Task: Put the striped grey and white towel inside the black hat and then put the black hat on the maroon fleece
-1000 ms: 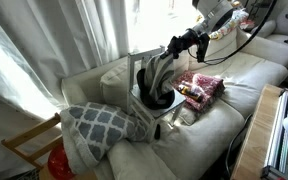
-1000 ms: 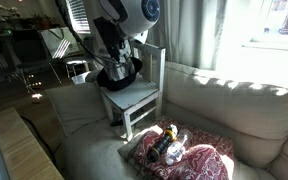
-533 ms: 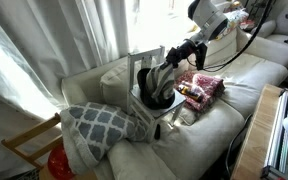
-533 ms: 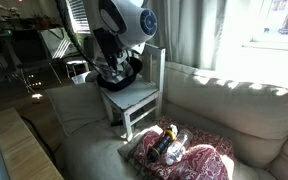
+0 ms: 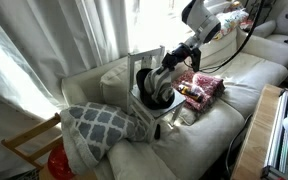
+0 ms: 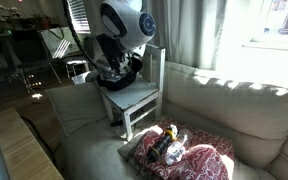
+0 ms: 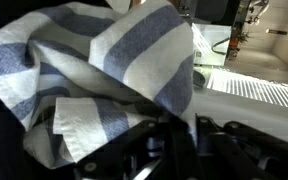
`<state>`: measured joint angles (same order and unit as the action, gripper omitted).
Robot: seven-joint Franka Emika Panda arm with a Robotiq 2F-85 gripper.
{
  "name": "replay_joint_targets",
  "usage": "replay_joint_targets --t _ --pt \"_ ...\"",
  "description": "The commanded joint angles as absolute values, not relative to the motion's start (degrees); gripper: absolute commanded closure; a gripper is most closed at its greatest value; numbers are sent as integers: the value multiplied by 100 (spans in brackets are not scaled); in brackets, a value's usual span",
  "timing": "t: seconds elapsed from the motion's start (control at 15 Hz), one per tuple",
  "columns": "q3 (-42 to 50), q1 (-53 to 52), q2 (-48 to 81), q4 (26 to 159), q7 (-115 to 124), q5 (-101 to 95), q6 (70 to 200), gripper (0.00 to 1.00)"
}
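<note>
Towel cloth fills the wrist view: the striped towel (image 7: 114, 70) lies bunched and draped over the gripper (image 7: 179, 150), which we judge is pinched on it. In an exterior view the black hat (image 5: 156, 98) sits just beneath, and the towel seems partly inside its opening. We should press straight down into the crown and let go only when no fold hangs over the brim. Farther off lies the maroon fleece (image 5: 202, 86).
</note>
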<state>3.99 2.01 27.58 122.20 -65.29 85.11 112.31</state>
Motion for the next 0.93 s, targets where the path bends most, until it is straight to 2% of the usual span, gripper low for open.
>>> replay_joint_targets --t 0.0,0.07,0.2,0.33,0.73,0.87 --pt "408 9 2855 12044 -6557 8462 11923 97" --pt "398 -30 2846 12036 -6548 8438 12118 94" --pt "378 -108 2819 12033 -6466 8386 12501 68" --pt "343 -150 2775 12047 -6459 8423 12822 59" --pt "225 -295 2516 12070 -6379 8447 13849 13" --pt "194 -337 2406 12103 -6268 8376 14101 1"
